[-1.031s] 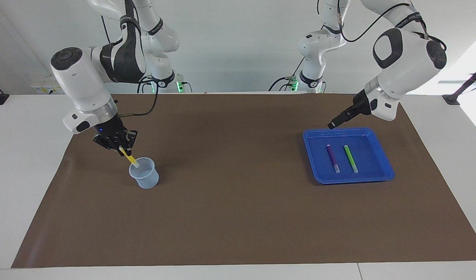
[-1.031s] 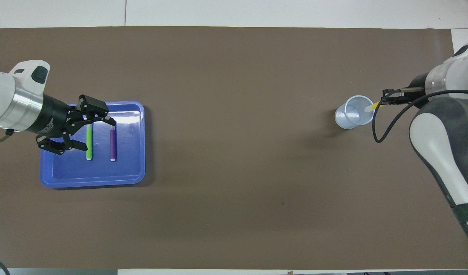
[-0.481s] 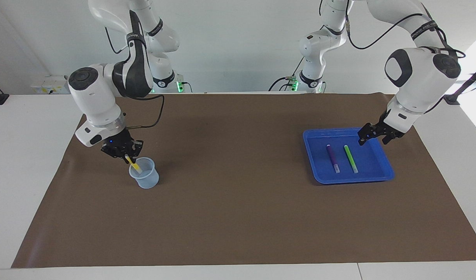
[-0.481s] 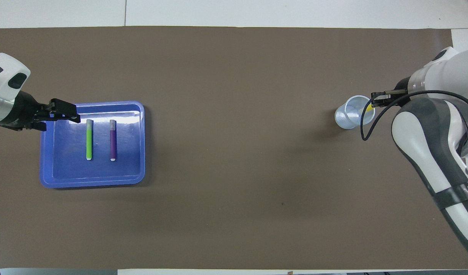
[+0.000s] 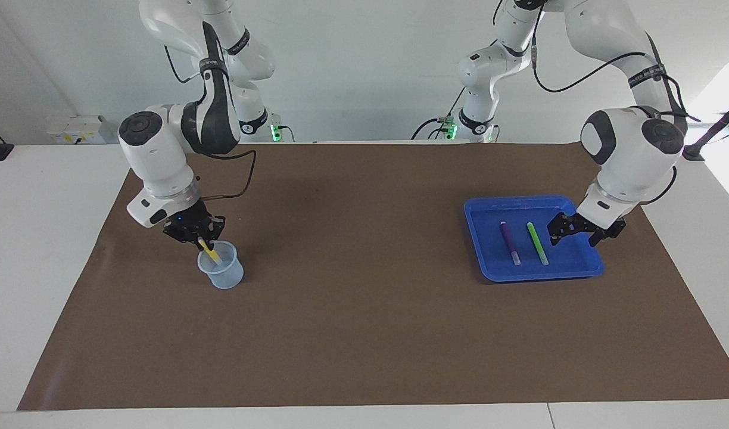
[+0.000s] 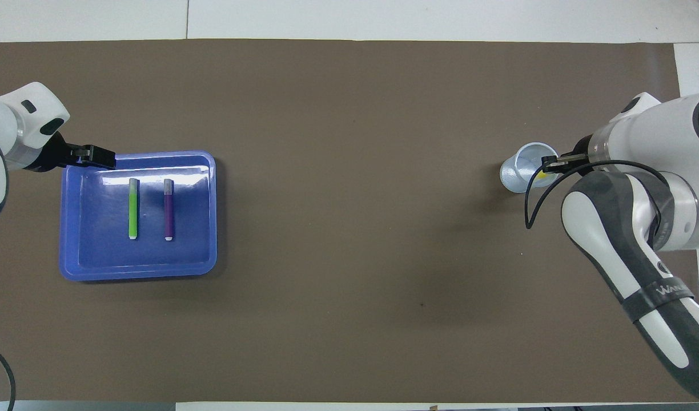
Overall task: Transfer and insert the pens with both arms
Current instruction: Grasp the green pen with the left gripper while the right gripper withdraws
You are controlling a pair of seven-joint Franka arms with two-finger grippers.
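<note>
A yellow pen slants down into the pale blue cup, its lower end inside the rim. My right gripper is shut on the pen's upper end, just above the cup. A green pen and a purple pen lie side by side in the blue tray. My left gripper hangs open and empty, low over the tray's end toward the left arm, beside the green pen. In the overhead view it shows at the tray corner, apart from the purple pen.
A brown mat covers most of the white table, with cup and tray at its two ends. The bases of my two white arms, with green lights, stand at the robots' edge of the table.
The right gripper has come down and turned the yellow pen steeper, deeper into the cup. The left gripper has swung from the tray's nearer rim to its end and dropped lower.
</note>
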